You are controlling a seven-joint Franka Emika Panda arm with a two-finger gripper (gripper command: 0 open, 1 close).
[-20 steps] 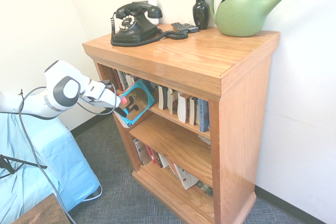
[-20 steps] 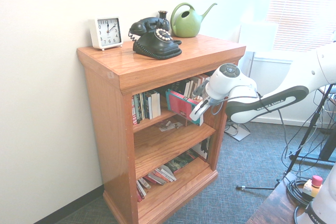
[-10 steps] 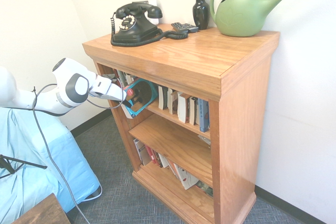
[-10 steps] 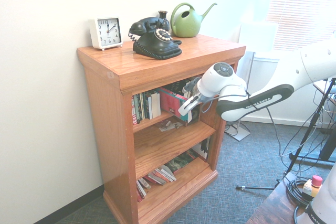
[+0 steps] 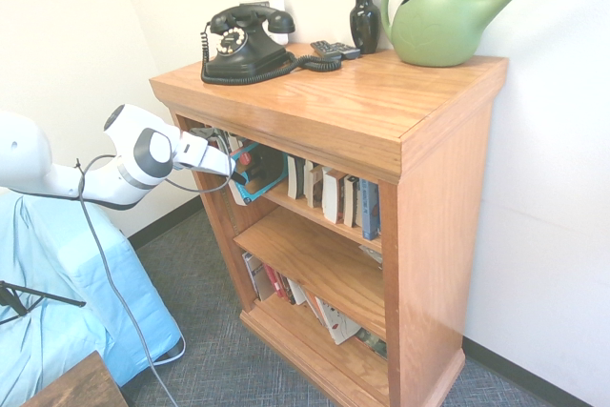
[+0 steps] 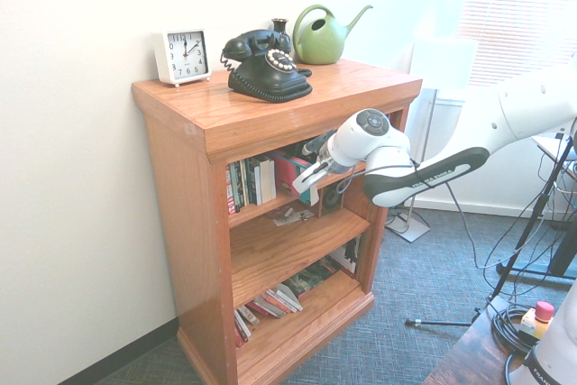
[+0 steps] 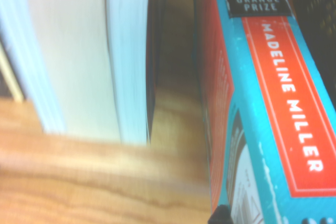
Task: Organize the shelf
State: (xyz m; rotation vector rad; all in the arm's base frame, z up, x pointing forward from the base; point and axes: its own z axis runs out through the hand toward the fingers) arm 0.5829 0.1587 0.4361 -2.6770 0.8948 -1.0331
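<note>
Since the earlier frames, your arm has carried the teal-edged book (image 5: pixel 255 171) from out in front of the shelf (image 5: pixel 353 111) into its top compartment, and the book has turned somewhat, its cover still showing at a slant toward the room. Your pincer (image 5: pixel 232 171) is closed on that book, holding it at the end of the top compartment nearest the arm, where it now stands partly inside the opening among the other volumes. From the second exterior view you see the pincer (image 6: pixel 303 183) reaching in under the thick overhanging top, with the book (image 6: pixel 295 173) showing a red face beside the row of books (image 6: pixel 252 182) farther along. The wrist view gives you the book's spine (image 7: pixel 273 103) up close: teal with a red band, printed "Madeline Miller" and a dark badge reading "Winner of the Orange Prize". Beside it runs a narrow gap, then the pale page edges of a neighbouring book (image 7: pixel 86 61), both above the wooden shelf board (image 7: pixel 105 182). The shelf stands against the white wall on a grey carpet, with more books in its lower compartments. On its top you have a black rotary telephone (image 5: pixel 246 43), a dark vase (image 5: pixel 364 18), a green watering can (image 5: pixel 443 16) and a white alarm clock (image 6: pixel 181 56).
</note>
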